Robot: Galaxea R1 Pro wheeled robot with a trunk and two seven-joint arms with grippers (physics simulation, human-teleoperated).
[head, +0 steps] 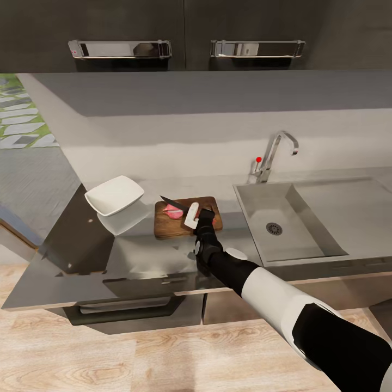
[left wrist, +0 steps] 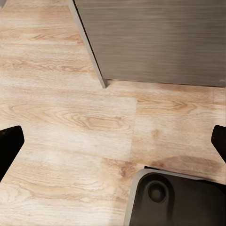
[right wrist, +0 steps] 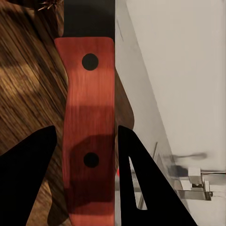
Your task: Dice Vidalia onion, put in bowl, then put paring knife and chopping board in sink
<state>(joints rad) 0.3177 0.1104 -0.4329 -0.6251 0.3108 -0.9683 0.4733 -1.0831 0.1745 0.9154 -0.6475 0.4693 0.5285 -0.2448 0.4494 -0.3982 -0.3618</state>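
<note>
The dark brown chopping board [head: 177,224] lies on the grey countertop [head: 136,256], left of the sink [head: 256,207]. Pinkish-red Vidalia onion pieces [head: 174,213] lie on the board. My right gripper [head: 194,215] hovers over the board, shut on the paring knife. The knife's dark blade [head: 171,202] points left over the onion. In the right wrist view the reddish-brown handle [right wrist: 89,127] sits between the dark fingers [right wrist: 26,174], above the board [right wrist: 28,89]. The white bowl [head: 115,195] stands left of the board. My left gripper [left wrist: 113,141] hangs open over the floor.
The chrome faucet [head: 275,151] with its red knob [head: 258,159] rises behind the sink, and the drainboard [head: 348,207] lies to the right. Wall cabinets with bar handles [head: 122,49] hang above. Below the left gripper are wooden floor [left wrist: 70,117], a cabinet [left wrist: 155,37] and the robot's base [left wrist: 174,197].
</note>
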